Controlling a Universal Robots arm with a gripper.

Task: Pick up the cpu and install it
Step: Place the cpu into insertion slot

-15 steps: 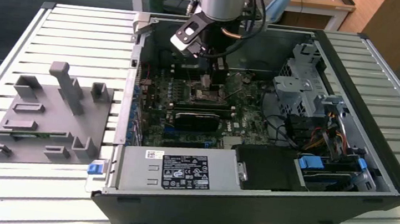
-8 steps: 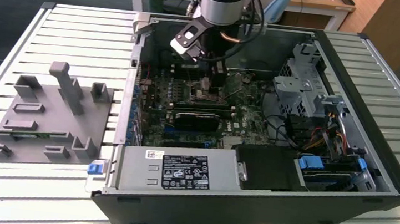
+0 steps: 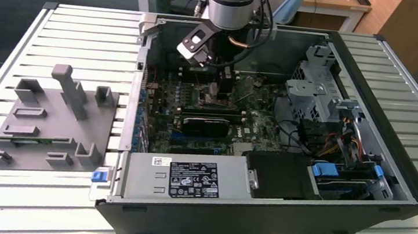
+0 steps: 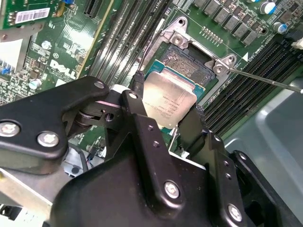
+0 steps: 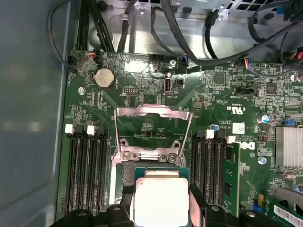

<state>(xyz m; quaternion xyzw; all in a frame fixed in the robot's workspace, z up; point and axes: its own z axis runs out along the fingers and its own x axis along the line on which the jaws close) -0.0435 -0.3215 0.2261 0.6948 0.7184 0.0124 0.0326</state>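
Gripper (image 4: 166,101) jaws clamp opposite edges of the cpu (image 4: 169,92), which is held flat between them just above the open socket (image 4: 188,62). It partly overlaps the socket and looks unseated.

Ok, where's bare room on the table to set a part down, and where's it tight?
Free: table slats above and below the grey fixture in the exterior view. Crowded inside the case, where the end effector holds the cpu at the socket.
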